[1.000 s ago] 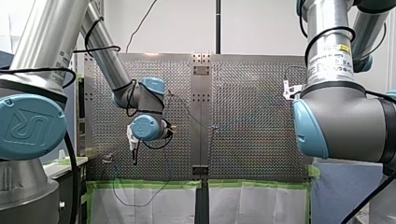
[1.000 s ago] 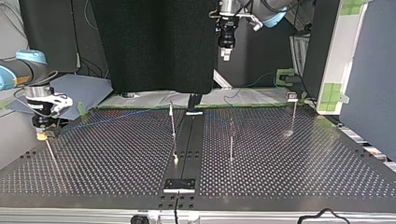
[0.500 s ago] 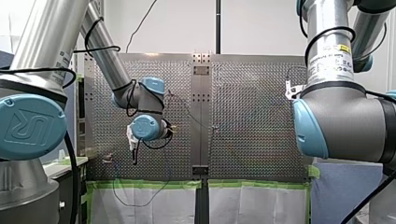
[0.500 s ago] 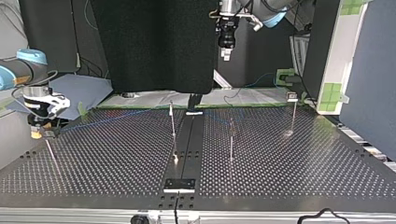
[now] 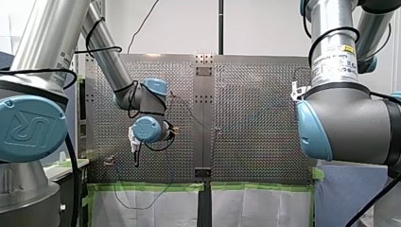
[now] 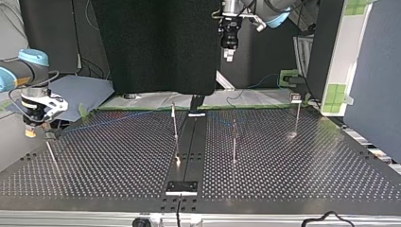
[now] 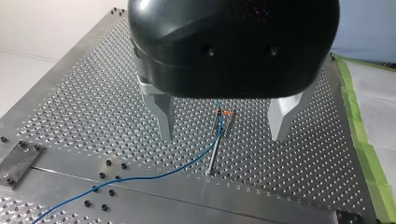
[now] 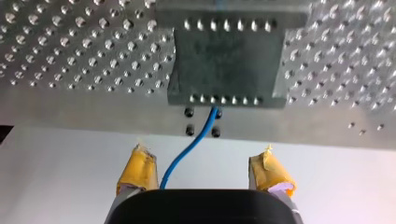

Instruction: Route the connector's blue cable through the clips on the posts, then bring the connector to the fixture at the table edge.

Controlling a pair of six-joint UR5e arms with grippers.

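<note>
blue cable crosses the perforated tabletop. my left pincer hangs wide open, empty. my right pincer, yellow pads apart, grips nothing. only the right wrist view shows the cable meeting the dark fixture plate. only the left wrist view shows it reaching a post and its clip.

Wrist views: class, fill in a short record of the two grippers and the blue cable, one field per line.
left gripper: open, above a post
post: upright, orange clip at its top
cable: blue, passes the clip, then runs across the table
right gripper: open, yellow pads, cable between them, not gripped
plate: dark, at the table edge; cable reaches its near edge
</note>
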